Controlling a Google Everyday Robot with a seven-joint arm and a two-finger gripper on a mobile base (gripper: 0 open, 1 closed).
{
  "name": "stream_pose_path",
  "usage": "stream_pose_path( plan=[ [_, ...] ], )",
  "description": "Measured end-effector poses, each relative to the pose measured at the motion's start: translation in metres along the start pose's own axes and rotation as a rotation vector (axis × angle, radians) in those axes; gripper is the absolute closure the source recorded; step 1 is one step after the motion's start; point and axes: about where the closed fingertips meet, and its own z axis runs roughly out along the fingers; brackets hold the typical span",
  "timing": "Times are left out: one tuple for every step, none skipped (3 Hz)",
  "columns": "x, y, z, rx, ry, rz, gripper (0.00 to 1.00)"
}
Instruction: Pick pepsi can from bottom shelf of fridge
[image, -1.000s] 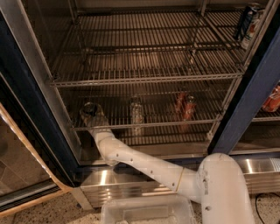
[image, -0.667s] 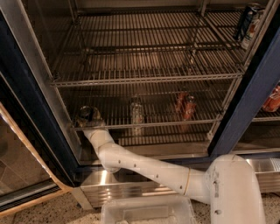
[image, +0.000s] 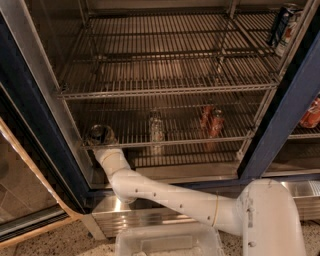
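Note:
The pepsi can, dark with a silver top, stands at the left end of the bottom shelf of the fridge. My white arm reaches up from the lower right. My gripper is at the shelf's front rail, right at the can's base and partly hidden behind it. I cannot tell whether it holds the can.
A clear bottle stands mid-shelf and red cans right of it. A wider wire rack hangs above. A dark can sits at the top right. The open glass door is at the left, a white tray below.
The arm has stretched further left along the shelf front. The can's top now shows slightly lower, just above the wrist.

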Motion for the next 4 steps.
stream_pose_path(
  plan=[
    [-0.006,0.01,-0.028,0.024,-0.018,0.009,1.0],
    [-0.015,0.018,-0.056,0.041,-0.014,-0.005,1.0],
    [-0.012,0.022,-0.068,0.039,-0.007,0.0,1.0],
    [-0.012,0.022,-0.068,0.039,-0.007,0.0,1.0]
  ],
)
